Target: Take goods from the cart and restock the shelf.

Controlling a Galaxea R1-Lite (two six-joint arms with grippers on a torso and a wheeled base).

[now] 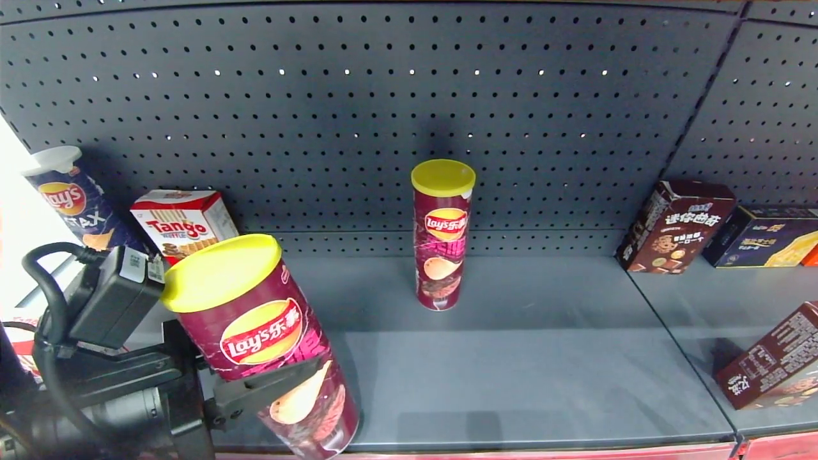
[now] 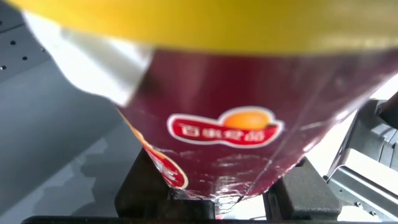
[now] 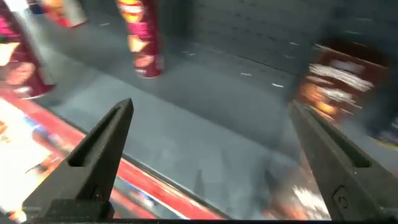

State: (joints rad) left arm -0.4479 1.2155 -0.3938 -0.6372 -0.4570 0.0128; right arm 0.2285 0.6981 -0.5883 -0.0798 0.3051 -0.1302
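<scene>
Holding a can (image 1: 268, 345) in my left gripper (image 1: 281, 377), fingers clamped around its lower half. The can is tilted, its yellow lid leaning back and to the left. Its base sits low at the shelf (image 1: 543, 358) front edge, left end; whether it touches the deck I cannot tell.

A second can (image 1: 442, 236) stands upright mid-shelf, near the pegboard (image 1: 383, 96), well apart from mine.

My right gripper (image 3: 217, 143) hangs over the shelf's front edge, fingers wide apart, nothing between them.

Behind my can, a blue can (image 1: 70, 198) leans at the far left, with a wafer box (image 1: 185, 220) just beside it. At the right end there is a brown box (image 1: 677, 227) by the pegboard, a dark box (image 1: 767, 239) next to it, and another brown box (image 1: 773, 358) nearer the front.
</scene>
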